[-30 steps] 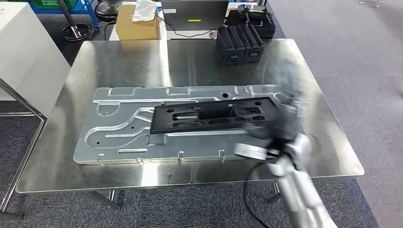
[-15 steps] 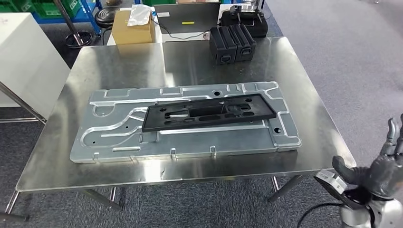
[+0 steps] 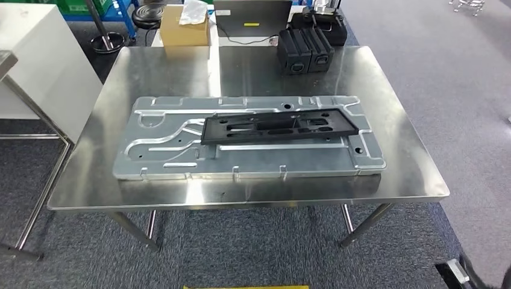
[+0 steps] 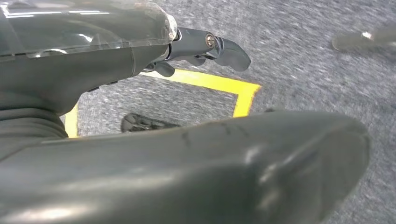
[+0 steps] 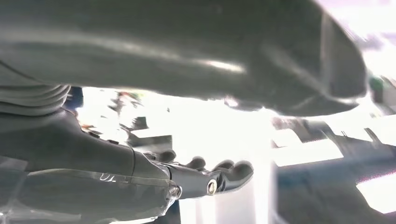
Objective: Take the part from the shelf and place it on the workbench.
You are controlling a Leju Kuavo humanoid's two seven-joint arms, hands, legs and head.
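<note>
While I look down through the head view, the black plastic part [image 3: 278, 127] lies flat in the middle of the frame, resting on top of a large stamped metal panel [image 3: 181, 158] that itself lies across the stainless workbench [image 3: 398, 174]. The part sits toward the right half of the panel, its long side running left to right, and nothing touches it.

At the top of the frame, on the far edge of the bench, I see two black cases [image 3: 305, 50] side by side, and behind the bench a cardboard box [image 3: 184, 31] left of them, and a laptop [image 3: 252, 12] between. A white cabinet [image 3: 36, 60] fills the upper left.

From the left wrist view, my left hand [image 4: 187, 46] hangs over grey carpet with a yellow tape line [image 4: 219, 84]; its fingers [image 4: 224, 46] are loosely extended, apart from the thumb, with nothing in them. From the right wrist view, my right hand [image 5: 196, 179] is likewise empty, fingers [image 5: 233, 172] gently curved and spread from the thumb against a bright, washed-out background.
</note>
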